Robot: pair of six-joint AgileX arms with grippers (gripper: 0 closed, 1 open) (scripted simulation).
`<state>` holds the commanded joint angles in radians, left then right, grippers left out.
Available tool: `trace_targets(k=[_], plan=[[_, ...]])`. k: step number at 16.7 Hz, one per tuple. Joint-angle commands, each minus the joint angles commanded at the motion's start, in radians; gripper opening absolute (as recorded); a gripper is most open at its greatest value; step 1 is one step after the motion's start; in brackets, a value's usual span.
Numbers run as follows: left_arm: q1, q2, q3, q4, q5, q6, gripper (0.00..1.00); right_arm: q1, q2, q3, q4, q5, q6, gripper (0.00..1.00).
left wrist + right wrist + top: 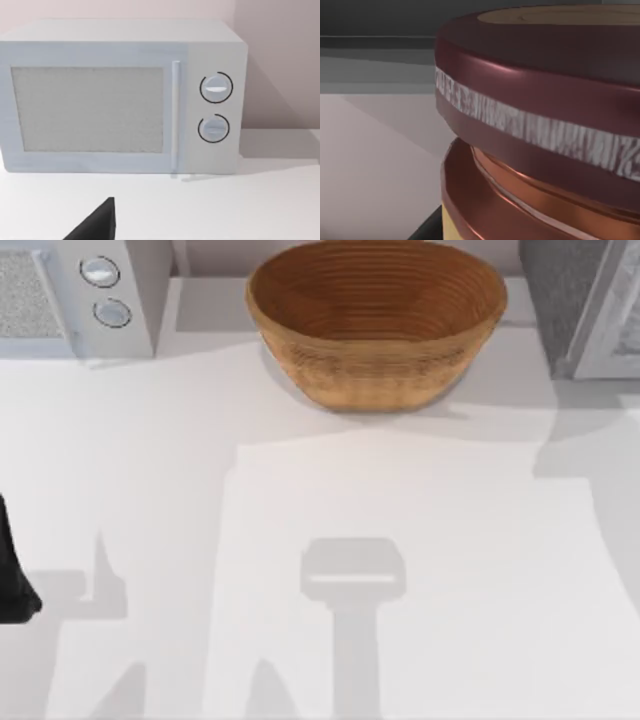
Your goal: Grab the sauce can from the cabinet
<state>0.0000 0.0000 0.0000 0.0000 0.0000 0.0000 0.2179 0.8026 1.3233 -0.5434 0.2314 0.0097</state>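
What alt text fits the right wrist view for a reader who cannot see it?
The sauce can sits very close to the camera, showing its dark maroon rim, tan lid centre and a strip of yellow label lower down. Behind it is a pale surface below a dark grey band.

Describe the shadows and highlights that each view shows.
Top view: grey arm-shaped shadows fall across the white table, and the basket darkens the surface beside it. Left wrist view: the microwave shades the wall behind. Right wrist view: soft highlights gleam on the sauce can rim.
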Motion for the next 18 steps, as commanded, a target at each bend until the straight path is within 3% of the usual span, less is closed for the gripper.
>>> trace_targets(k=[10,14,18], plan=[[0.000,0.000,0.000,0.000,0.000,0.000,1.00,-0.164,-0.608,-1.076,0.412,-0.176,-0.007,0.00],[0.000,0.000,0.000,0.000,0.000,0.000,1.00,-0.208,-0.765,-1.281,0.518,-0.221,-0.009,0.00],[0.000,0.000,0.000,0.000,0.000,0.000,1.00,-0.218,-0.803,-1.323,0.543,-0.231,-0.010,0.00]])
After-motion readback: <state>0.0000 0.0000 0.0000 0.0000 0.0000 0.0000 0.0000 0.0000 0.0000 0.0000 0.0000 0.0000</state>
